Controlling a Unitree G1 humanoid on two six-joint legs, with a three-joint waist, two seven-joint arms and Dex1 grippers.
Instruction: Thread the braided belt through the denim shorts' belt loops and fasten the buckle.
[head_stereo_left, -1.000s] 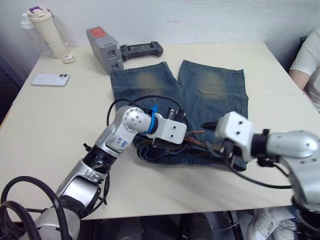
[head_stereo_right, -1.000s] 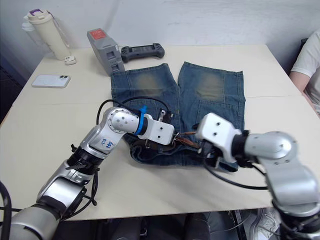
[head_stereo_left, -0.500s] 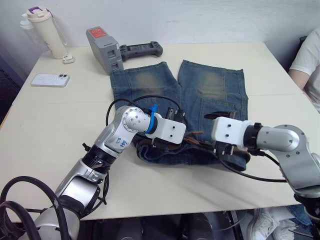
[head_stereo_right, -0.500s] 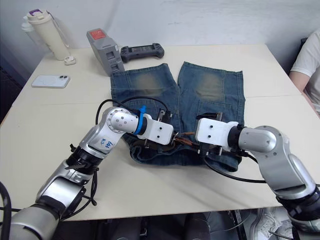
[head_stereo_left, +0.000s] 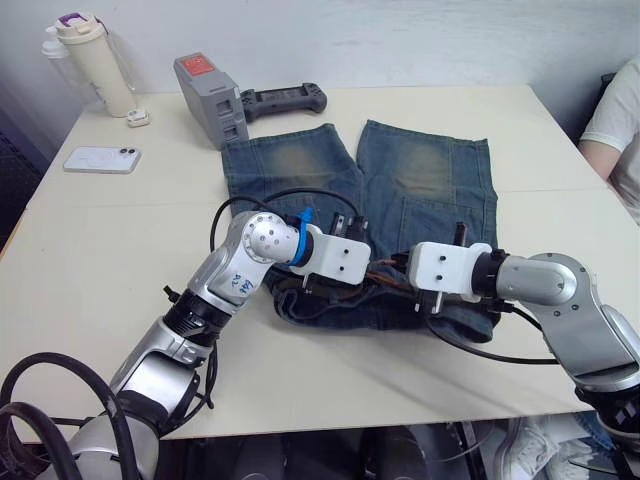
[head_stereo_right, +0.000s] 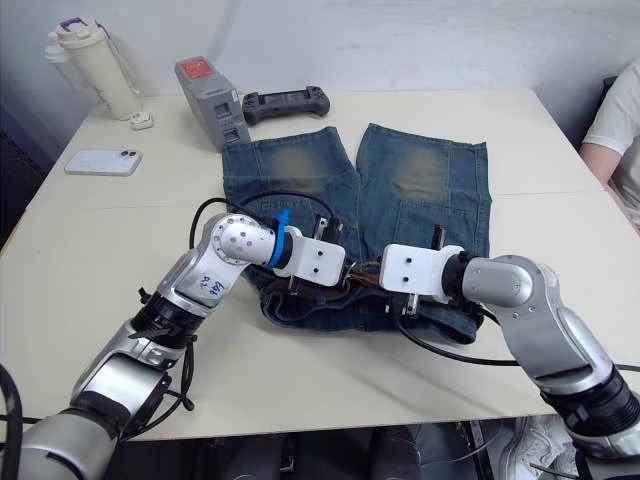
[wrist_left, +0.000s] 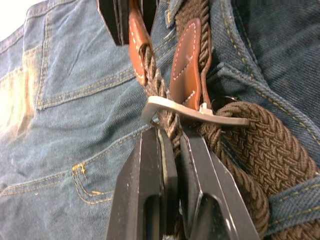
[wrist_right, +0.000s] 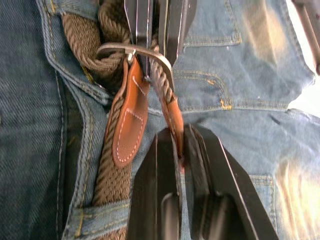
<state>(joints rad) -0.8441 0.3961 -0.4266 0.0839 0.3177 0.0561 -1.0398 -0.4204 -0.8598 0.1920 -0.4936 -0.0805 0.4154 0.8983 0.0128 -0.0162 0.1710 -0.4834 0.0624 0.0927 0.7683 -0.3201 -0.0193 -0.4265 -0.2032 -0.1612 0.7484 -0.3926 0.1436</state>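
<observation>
— How do we find the light over the table (head_stereo_left: 90, 260)?
— Bright and even, falling from above; we see soft shadows under both arms and along the near edge of the denim shorts (head_stereo_left: 420, 170).
— Any glare?
— A mild sheen on the silver arm shells. Head views are sharp, with little bending at the edges.
— And the wrist views?
— The braided belt (wrist_left: 260, 150) is crisp, while the black fingers (wrist_left: 150, 200) nearest the lens are soft.

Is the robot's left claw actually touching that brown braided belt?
Touching. In the left wrist view, the left gripper's black fingers pinch the braided belt just below its buckle.
</observation>
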